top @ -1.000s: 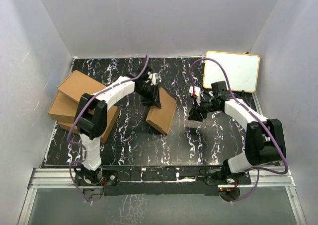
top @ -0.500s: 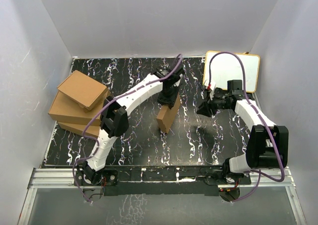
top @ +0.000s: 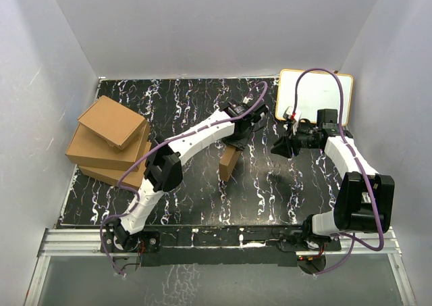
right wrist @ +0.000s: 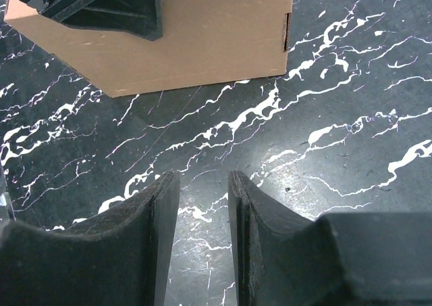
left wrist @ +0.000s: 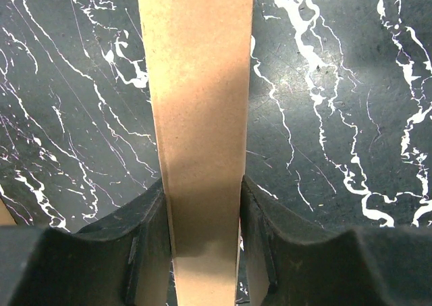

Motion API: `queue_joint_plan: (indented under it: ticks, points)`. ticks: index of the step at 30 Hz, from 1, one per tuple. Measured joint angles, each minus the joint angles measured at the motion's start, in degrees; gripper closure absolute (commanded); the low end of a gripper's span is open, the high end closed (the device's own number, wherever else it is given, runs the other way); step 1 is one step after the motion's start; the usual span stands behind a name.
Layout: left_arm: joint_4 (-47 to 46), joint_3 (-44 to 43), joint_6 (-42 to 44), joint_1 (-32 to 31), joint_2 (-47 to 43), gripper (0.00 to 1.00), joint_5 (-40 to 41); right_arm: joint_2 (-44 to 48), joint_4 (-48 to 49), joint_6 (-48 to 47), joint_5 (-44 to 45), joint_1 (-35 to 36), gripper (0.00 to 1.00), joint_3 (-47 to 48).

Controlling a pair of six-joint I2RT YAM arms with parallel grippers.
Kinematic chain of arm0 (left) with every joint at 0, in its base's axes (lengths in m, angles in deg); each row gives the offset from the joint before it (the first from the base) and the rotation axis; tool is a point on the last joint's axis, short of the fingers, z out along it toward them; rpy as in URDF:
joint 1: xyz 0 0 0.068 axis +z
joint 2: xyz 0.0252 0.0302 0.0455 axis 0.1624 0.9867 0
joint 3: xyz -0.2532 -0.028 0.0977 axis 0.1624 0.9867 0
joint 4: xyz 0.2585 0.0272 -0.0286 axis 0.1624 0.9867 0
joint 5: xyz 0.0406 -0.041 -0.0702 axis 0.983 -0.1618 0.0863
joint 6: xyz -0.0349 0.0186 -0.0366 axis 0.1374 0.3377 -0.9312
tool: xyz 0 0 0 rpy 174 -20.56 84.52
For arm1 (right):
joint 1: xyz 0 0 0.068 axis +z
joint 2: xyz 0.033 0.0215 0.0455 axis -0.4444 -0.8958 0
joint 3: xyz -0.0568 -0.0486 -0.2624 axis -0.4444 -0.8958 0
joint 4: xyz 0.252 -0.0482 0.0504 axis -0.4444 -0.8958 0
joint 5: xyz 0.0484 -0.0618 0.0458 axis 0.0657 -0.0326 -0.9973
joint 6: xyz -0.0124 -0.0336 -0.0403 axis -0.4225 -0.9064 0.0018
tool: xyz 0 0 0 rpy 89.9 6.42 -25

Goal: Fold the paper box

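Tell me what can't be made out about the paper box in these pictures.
- Top view: the paper box is seen edge-on below the left gripper, so its lid and flaps are hidden. The wrist covers the fingertips.
- Left wrist view: only one narrow face of the box shows between the fingers. Both ends are cut off by the frame.
- Right wrist view: the left gripper covers the box's upper left part, and the frame's top edge cuts off the rest.
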Motion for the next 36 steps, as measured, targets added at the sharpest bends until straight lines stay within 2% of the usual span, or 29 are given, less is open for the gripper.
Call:
queue_joint_plan:
  ticks: [5,10,14,19,23,28,31,33,34,36]
  points:
    - [0.15,-0.39,0.04,-0.02,0.20,0.97,0.33,0.09,-0.11,-0.02,-0.37,-0.31,0.60,0.00]
    - [-2.93,2.93,0.22,0.55,-2.10,0.76,-1.46,0.66,-0.17,-0.04,-0.79,-0.83,0.60,0.00]
    - [-13.99,17.05,0.00,4.57,-10.47,0.59,-8.61,0.92,-0.17,-0.09,-1.09,-1.20,0.60,-0.02]
    - [-26.73,37.09,-1.53,15.98,-19.96,0.29,-20.70,0.92,-0.26,-0.20,-1.25,-1.57,0.60,-0.31]
    - [-32.06,46.10,-2.75,23.71,-21.29,0.22,-25.88,0.76,-0.35,-0.24,-1.18,-1.68,0.59,-0.33]
    - [-34.75,48.81,-2.45,27.15,-25.09,0.22,-27.52,0.70,-0.79,-0.44,-0.68,-1.68,0.57,-0.33]
    - [-38.07,50.47,-1.40,27.39,-32.52,0.21,-27.28,0.72,-1.70,-0.22,0.85,-1.68,0.48,-0.31]
    - [-41.59,53.40,-0.79,27.39,-40.35,0.07,-27.12,0.98,-2.23,0.26,3.21,-1.68,0.38,-0.22]
    - [-43.76,55.34,-0.26,27.39,-44.68,0.03,-27.12,1.38,-2.56,0.57,4.61,-1.68,0.30,-0.09]
    - [-48.09,59.52,0.15,27.41,-53.29,0.03,-26.84,2.78,-3.15,1.75,7.45,-1.73,0.12,0.61]
